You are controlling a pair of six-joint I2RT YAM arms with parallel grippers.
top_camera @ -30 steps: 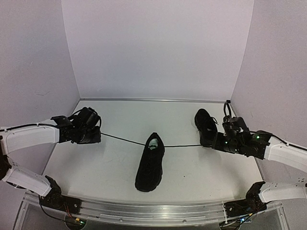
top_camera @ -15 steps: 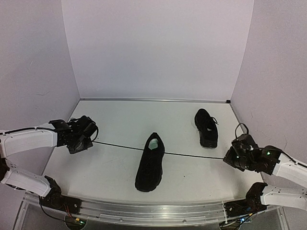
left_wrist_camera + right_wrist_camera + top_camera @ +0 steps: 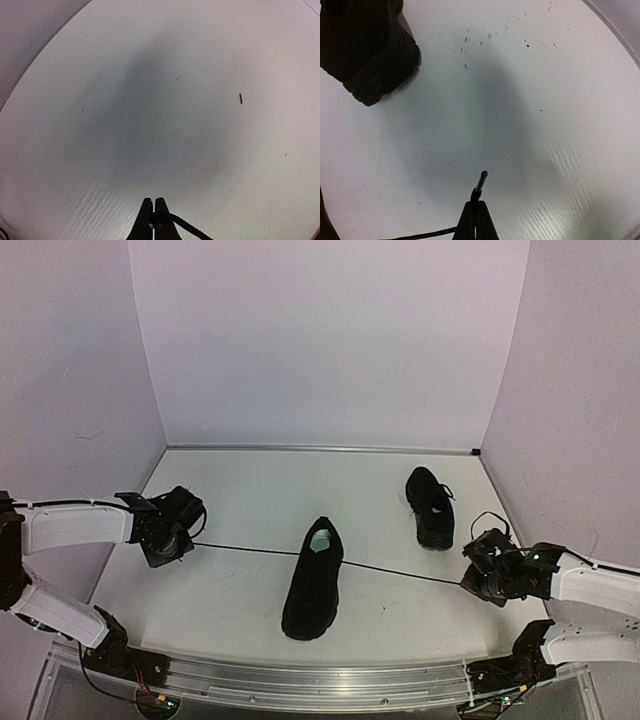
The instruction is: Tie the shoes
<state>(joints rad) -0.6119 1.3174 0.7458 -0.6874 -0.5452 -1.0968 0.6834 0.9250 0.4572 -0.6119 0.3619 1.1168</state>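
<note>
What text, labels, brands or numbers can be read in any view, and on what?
None: no legible text in any view.
Centre shoe and far shoe: all black, no logo or size mark visible.
Lace and table: unmarked.

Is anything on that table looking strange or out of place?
Yes: a thin lace runs taut and straight across the middle shoe, pinched near each end by the left hand and the right hand, far out to the sides. The second shoe sits apart, farther back on the right.
</note>
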